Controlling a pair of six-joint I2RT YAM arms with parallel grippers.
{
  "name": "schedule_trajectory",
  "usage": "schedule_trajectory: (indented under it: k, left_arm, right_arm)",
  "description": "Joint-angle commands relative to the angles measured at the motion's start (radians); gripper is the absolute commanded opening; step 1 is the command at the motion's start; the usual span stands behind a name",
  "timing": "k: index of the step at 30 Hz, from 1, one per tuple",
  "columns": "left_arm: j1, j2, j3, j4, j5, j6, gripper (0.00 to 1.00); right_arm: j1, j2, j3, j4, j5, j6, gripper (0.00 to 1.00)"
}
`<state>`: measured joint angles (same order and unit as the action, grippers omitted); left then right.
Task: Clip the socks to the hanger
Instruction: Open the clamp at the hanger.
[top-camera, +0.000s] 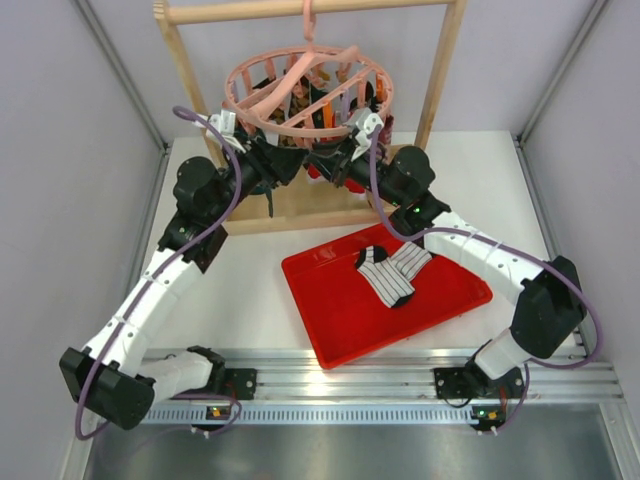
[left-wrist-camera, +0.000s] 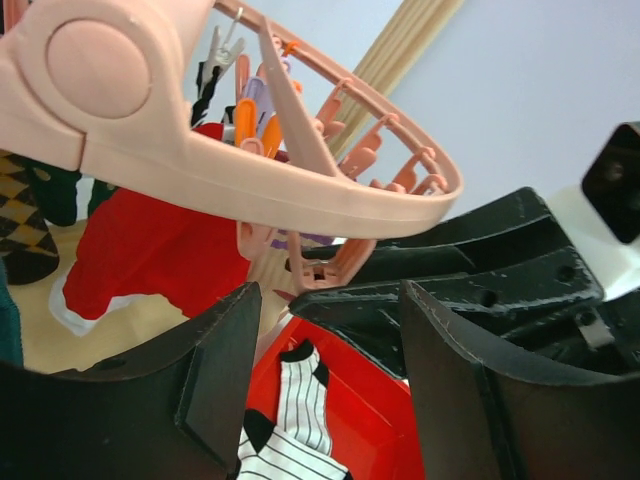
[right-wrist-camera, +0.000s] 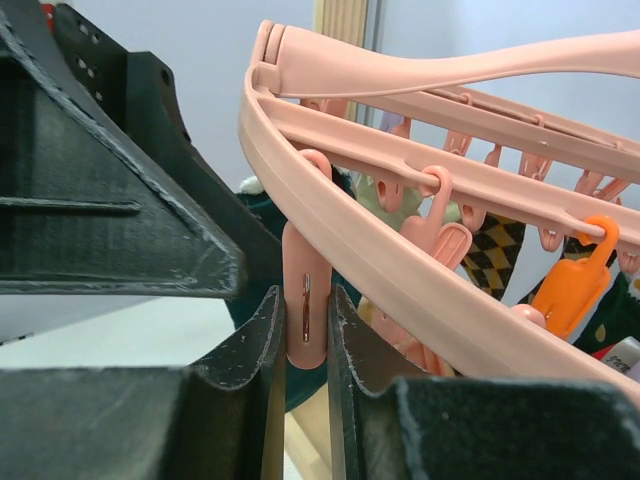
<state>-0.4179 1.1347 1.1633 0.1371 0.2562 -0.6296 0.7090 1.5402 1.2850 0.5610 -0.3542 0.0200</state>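
Observation:
The striped socks (top-camera: 393, 268) lie in a loose pile on the red tray (top-camera: 340, 320); they also show low in the left wrist view (left-wrist-camera: 300, 400). The pink hanger (top-camera: 305, 90) hangs from the wooden rack. Both grippers meet under its near rim. My right gripper (right-wrist-camera: 306, 335) is shut on a dangling pink peg (right-wrist-camera: 306, 300) just below the hanger's outer ring (right-wrist-camera: 400, 270). My left gripper (left-wrist-camera: 330, 350) is open and empty, its jaws wide apart, facing the right gripper's fingers and a pink peg (left-wrist-camera: 320, 265) under the ring (left-wrist-camera: 300, 190).
The wooden rack frame (top-camera: 440, 70) stands behind the hanger on its base (top-camera: 300, 215). A red sock (left-wrist-camera: 150, 250), a dark teal sock (right-wrist-camera: 345, 190) and patterned socks hang from other pegs. An orange peg (right-wrist-camera: 575, 280) hangs to the right.

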Motion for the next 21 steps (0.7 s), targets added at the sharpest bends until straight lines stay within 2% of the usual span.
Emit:
schedule_trajectory:
  k: [1, 7, 16, 21]
  left_arm:
    - [-0.002, 0.008, 0.055, 0.041, -0.037, -0.001, 0.63]
    - [-0.004, 0.026, 0.082, 0.047, -0.035, -0.013, 0.62]
    - [-0.027, 0.062, 0.139, 0.004, -0.113, 0.022, 0.54]
    - [-0.028, 0.043, 0.099, 0.041, -0.060, 0.030, 0.51]
  right_arm:
    - [0.012, -0.040, 0.046, 0.037, -0.032, 0.029, 0.00]
    - [0.035, -0.045, 0.056, -0.015, 0.024, 0.029, 0.00]
    - [0.058, -0.055, 0.057, -0.033, 0.073, 0.018, 0.00]
    - [0.056, -0.048, 0.071, -0.042, 0.083, 0.031, 0.00]
